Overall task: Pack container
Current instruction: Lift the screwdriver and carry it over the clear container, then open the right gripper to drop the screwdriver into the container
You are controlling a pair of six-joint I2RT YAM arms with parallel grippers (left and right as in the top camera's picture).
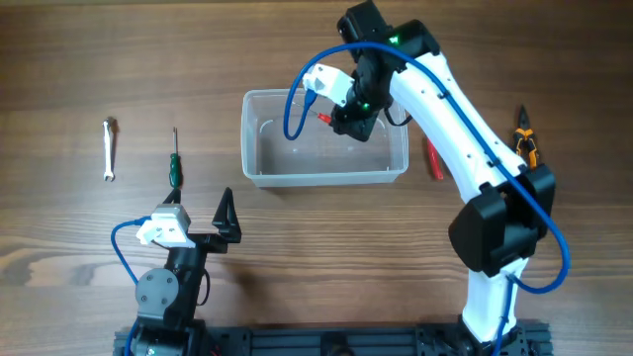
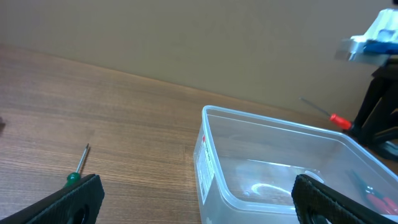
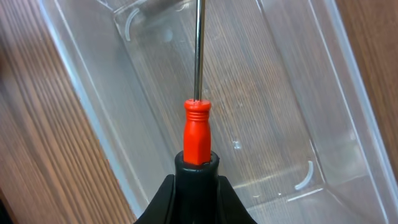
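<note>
Wood-grain table (image 1: 79, 59); a tan wall shows only in the left wrist view. Far left: wrench (image 1: 110, 149), green screwdriver (image 1: 174, 163). Left gripper (image 2: 196, 186) spread wide, empty. Container (image 1: 259, 178) at table centre. Right gripper (image 3: 198, 168) clenched on red screwdriver (image 3: 197, 134) over the container. Right: pliers (image 1: 524, 138); red tool (image 1: 433, 158) partly under the arm.

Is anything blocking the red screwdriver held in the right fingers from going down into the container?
Nothing visible does. The right fingers hold the red screwdriver directly above the open container. There is no lid on it, and the floor beneath the tool shows bare.
</note>
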